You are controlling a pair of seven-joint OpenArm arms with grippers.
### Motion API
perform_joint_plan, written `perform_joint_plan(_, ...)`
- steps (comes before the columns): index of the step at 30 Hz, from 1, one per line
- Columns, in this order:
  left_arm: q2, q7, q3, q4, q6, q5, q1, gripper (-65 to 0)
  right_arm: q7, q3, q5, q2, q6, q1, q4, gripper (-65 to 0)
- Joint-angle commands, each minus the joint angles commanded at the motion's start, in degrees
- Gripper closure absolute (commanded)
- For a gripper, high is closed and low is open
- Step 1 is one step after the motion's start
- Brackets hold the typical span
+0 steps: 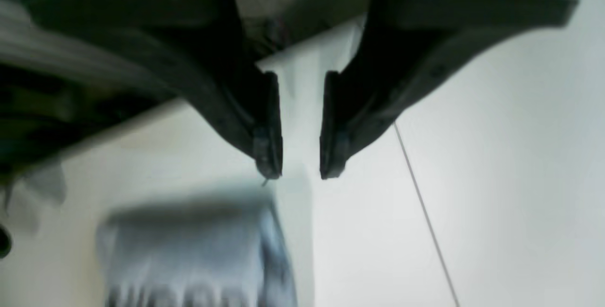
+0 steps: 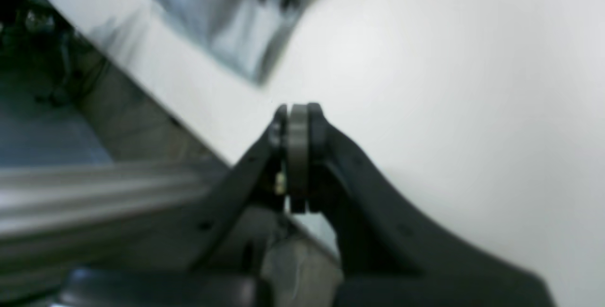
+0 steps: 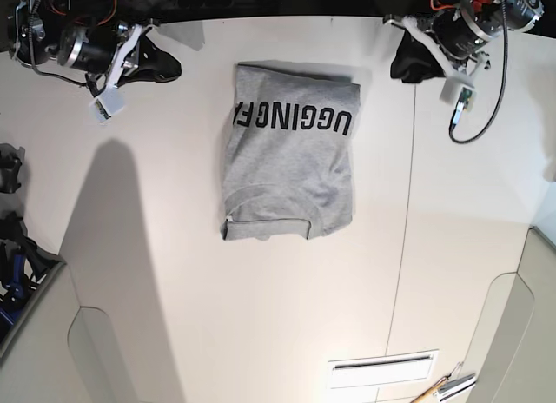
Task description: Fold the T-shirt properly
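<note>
**Grey tee folded up mid-table, both arms parked at the far edge**

The T-shirt [image 3: 289, 151] sits folded into a compact rectangle on the white table [image 3: 261, 316], closer to the far edge than the near one. A row of black block letters runs across its upper part, reading upside down from the base view, and the neckline collar shows along the bottom.

The left gripper [image 1: 300, 174] hangs above bare table with its jaws apart and nothing between them; the shirt shows up blurry just below and off to one side of it in the left wrist view. The right gripper [image 2: 298, 108] has its fingertips pressed together, holding nothing, over the table's edge, well apart from the shirt. In the base view both arms sit up by the far corners, one on either side of the shirt, touching no fabric.
</note>
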Motion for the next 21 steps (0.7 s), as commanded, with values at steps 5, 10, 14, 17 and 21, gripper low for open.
perform_joint_plan(5, 0.0, 0.2, 0.0, 0.0, -1.5, 0.4, 10.2, -15.0, 0.0, -0.1, 1.0, 4.7, -0.04, -5.5, 0.0, 0.0)
perform_joint_plan(10, 0.0, 0.4, 0.0, -0.5, -3.1, 1.8, 18.9, -15.0, 0.0, -4.5, 0.4, 9.2, -0.02, -13.1, 0.0, 0.0)
perform_joint_plan(14, -0.1, 0.2, 1.8, -5.0, -3.1, 2.3, 22.6, -15.0, 2.2, -10.3, -3.2, 11.1, -0.07, -17.3, -0.1, 0.0)
perform_joint_plan(17, -2.3, -1.7, 5.9, -12.7, -3.1, 4.0, 22.6, -15.0, 3.2, -15.5, -8.8, 11.1, -0.57, -17.2, -0.5, 0.0)
perform_joint_plan(21, -6.3, -10.9, 14.6, -25.4, -3.1, 13.1, 21.2, -15.0, 8.6, -22.1, -17.8, 11.1, -0.79, -16.9, -3.8, 0.0)
